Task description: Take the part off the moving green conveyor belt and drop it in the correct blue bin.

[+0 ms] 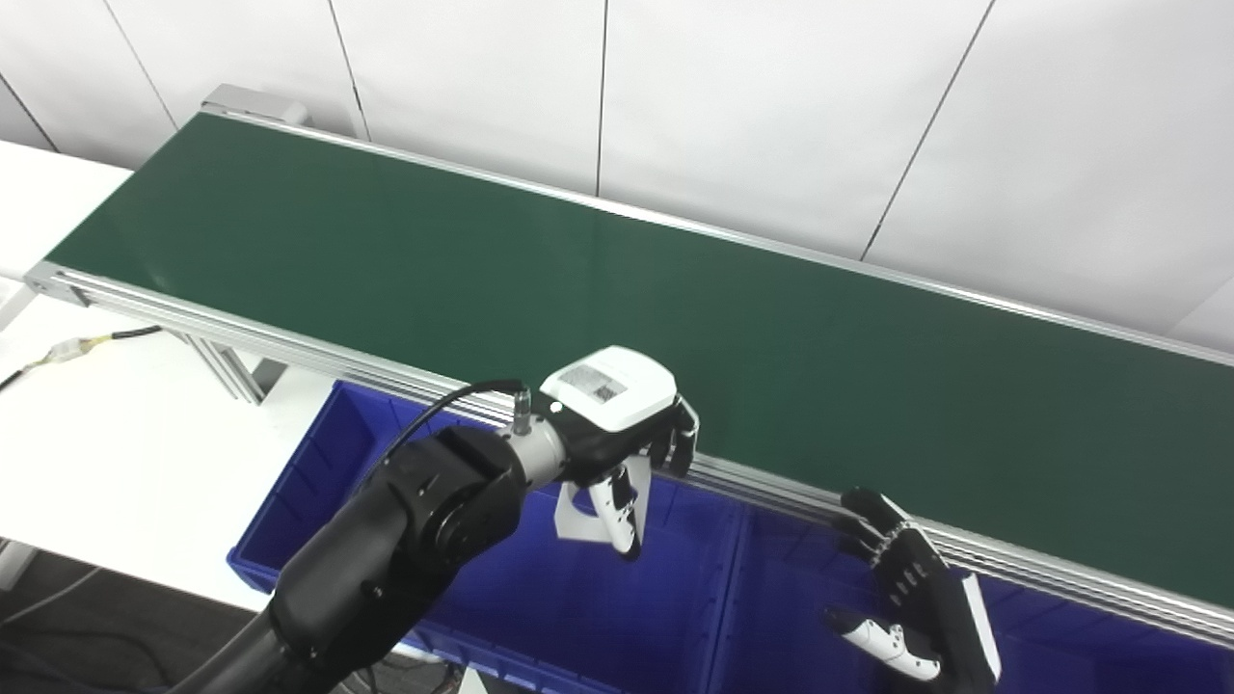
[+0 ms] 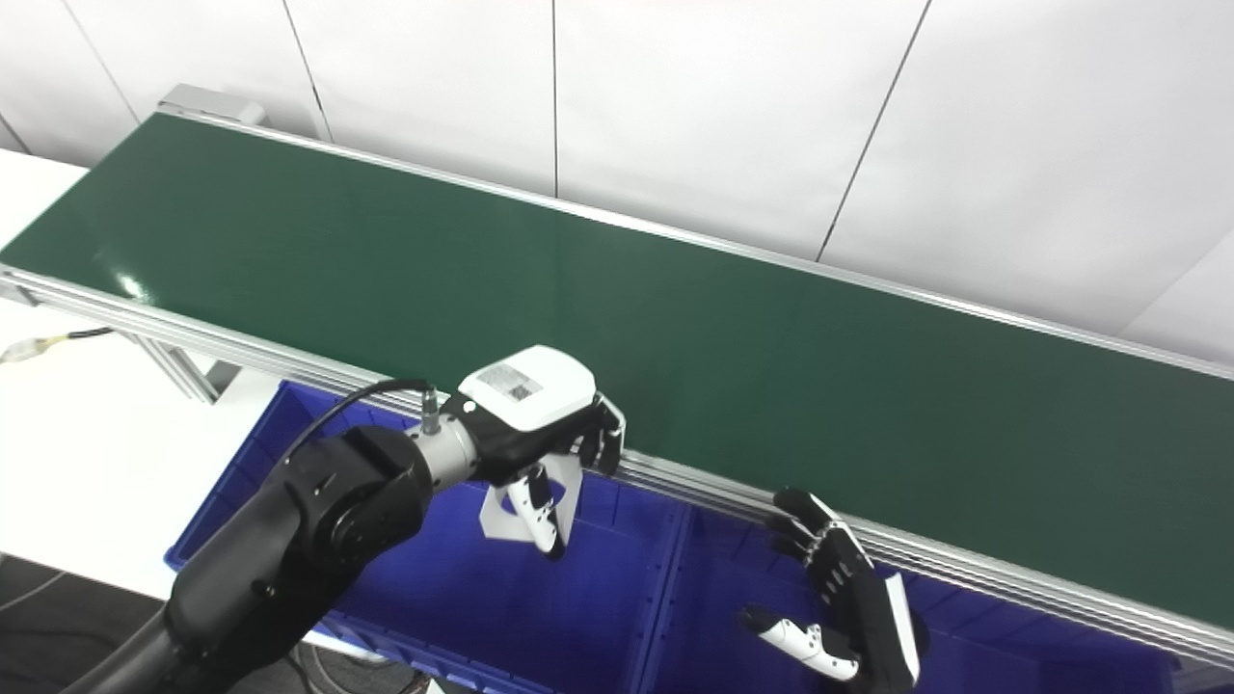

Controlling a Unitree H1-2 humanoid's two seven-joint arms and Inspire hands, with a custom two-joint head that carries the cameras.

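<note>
The left hand (image 1: 617,439) hung over the left blue bin (image 1: 318,472), just off the near rail of the green conveyor belt (image 1: 675,289), w/ fingers and thumb pinched on a small white part (image 1: 578,511) (looked like a bracket w/ a hole, but partly hidden by the thumb). The part was already off the belt and above the bin's floor, not yet let go. The right hand (image 2: 848,598) waited over the right blue bin (image 2: 713,578), fingers spread, holding nothing.

Step in hand, as I judged it: the drop. To do it well, the hand should be clear of the rail and the divider btwn bins, go a bit lower so the part wouldn't bounce out, then open fingers and thumb together. Whether this bin was the correct one couldn't be told from the views.

Writing: a sticker on the white back of the left hand carried a square code and small print, too tiny to read. No brand legible elsewhere.
</note>
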